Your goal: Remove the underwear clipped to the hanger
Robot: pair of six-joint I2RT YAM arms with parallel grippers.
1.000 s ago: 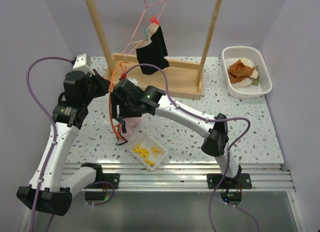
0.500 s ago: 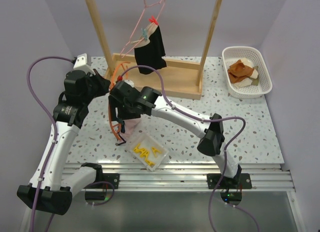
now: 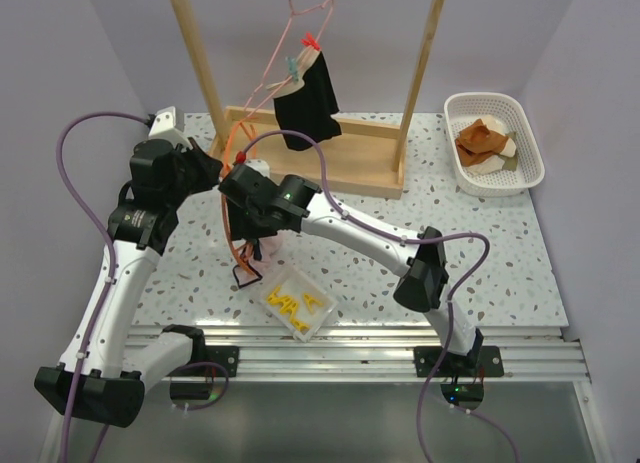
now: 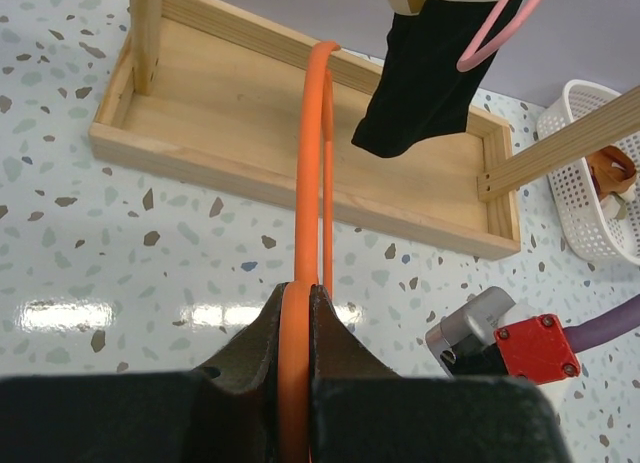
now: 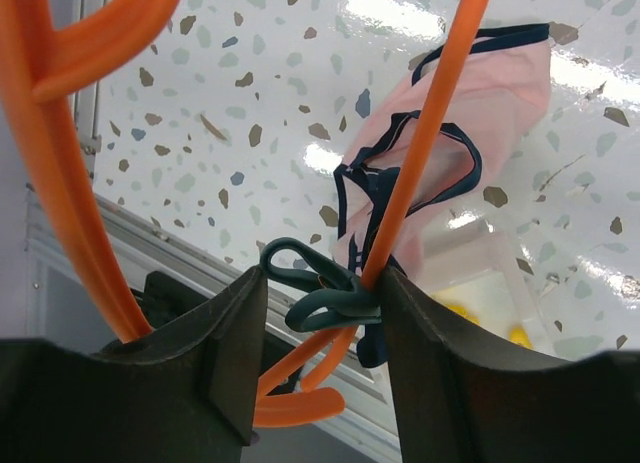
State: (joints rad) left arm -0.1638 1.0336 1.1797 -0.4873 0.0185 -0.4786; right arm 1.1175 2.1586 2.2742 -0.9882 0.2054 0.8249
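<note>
Right gripper [image 5: 322, 283] pinches teal clip [image 5: 318, 297] near tray [image 3: 291, 278] of yellow clips [image 3: 288, 304].

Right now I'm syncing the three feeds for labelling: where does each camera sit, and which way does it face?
Top external: above and behind the bases, looking down over the table; left arm and right arm show, wooden rack beyond.
Left wrist: on the left gripper, shut on the orange hanger, facing the rack; its fingers show.
Right wrist: on the right gripper, pinching the green clip, looking down at the pink underwear; its fingers show.
Shared: orange hanger in all three; black underwear in top and left wrist.
</note>
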